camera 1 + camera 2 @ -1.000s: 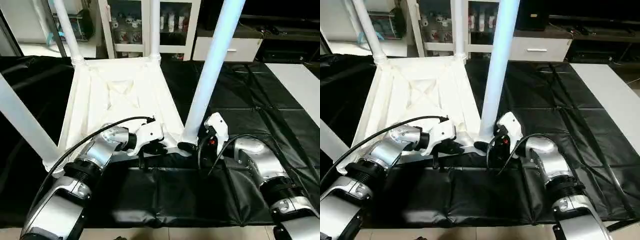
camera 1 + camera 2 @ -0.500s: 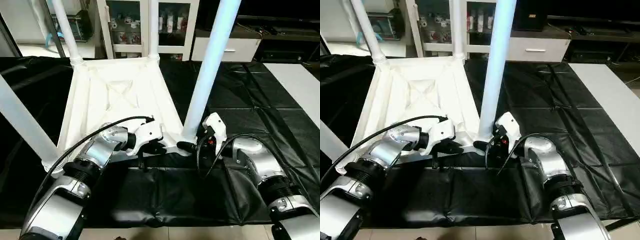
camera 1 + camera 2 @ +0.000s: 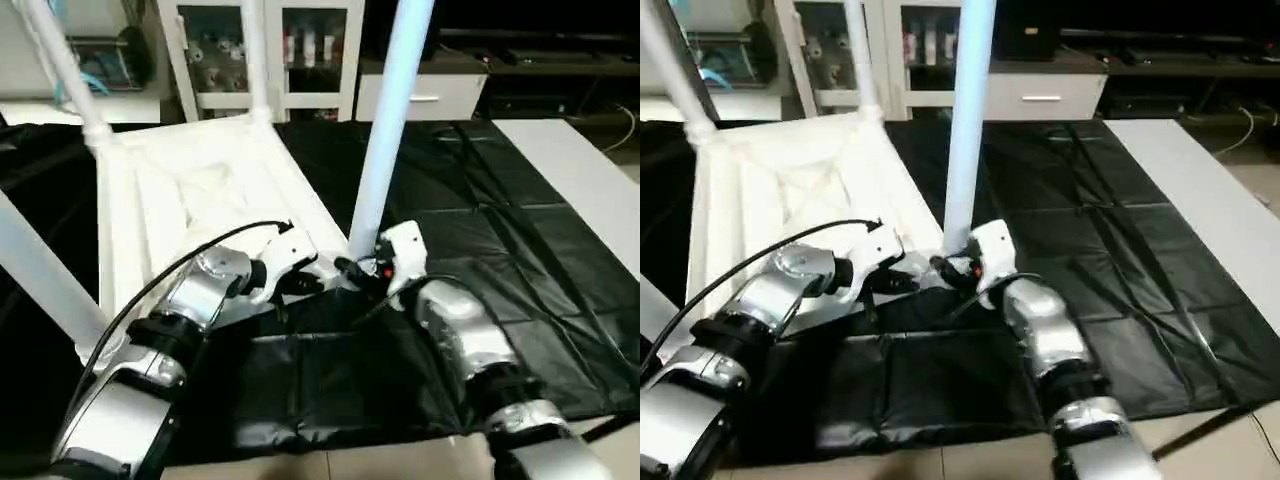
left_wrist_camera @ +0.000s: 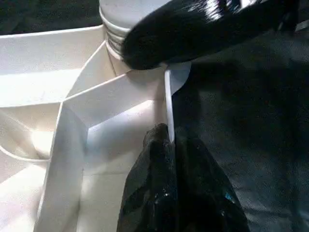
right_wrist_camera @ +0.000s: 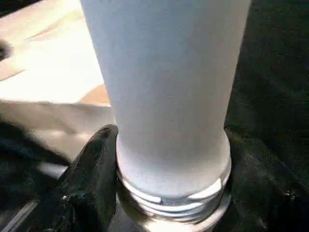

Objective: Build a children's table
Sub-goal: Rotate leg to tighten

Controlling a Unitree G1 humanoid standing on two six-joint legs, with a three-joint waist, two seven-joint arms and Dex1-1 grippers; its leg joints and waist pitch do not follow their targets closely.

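**Inspection: near-right leg at its corner socket, both end effectors on the work**

The children's table top (image 3: 190,190) lies underside up on the black-covered surface (image 3: 480,230), ribs showing, with white legs standing in its corners. The near-right leg (image 3: 385,110) rises from the corner closest to my right arm.

My right wrist view shows what the head views cannot: the leg's threaded collar (image 5: 174,198) at its base, with my right end effector (image 3: 352,272) closed around it, one black finger (image 5: 91,183) against each side of the tube. My left wrist view shows my left end effector (image 4: 169,159) pinched together on the thin upright rim of the top (image 4: 167,104), just beside that same corner socket, with a black finger of the other end effector crossing above.

From the head views, both silver forearms reach forward and converge on the near-right corner, the left (image 3: 200,295) angled inward, the right (image 3: 455,330) bent toward the leg. A black cable (image 3: 180,270) loops over my left wrist.

Beyond the surface stand a white glass-door cabinet (image 3: 250,50) and a low drawer unit (image 3: 420,95); a pale mat (image 3: 570,170) lies to the right.
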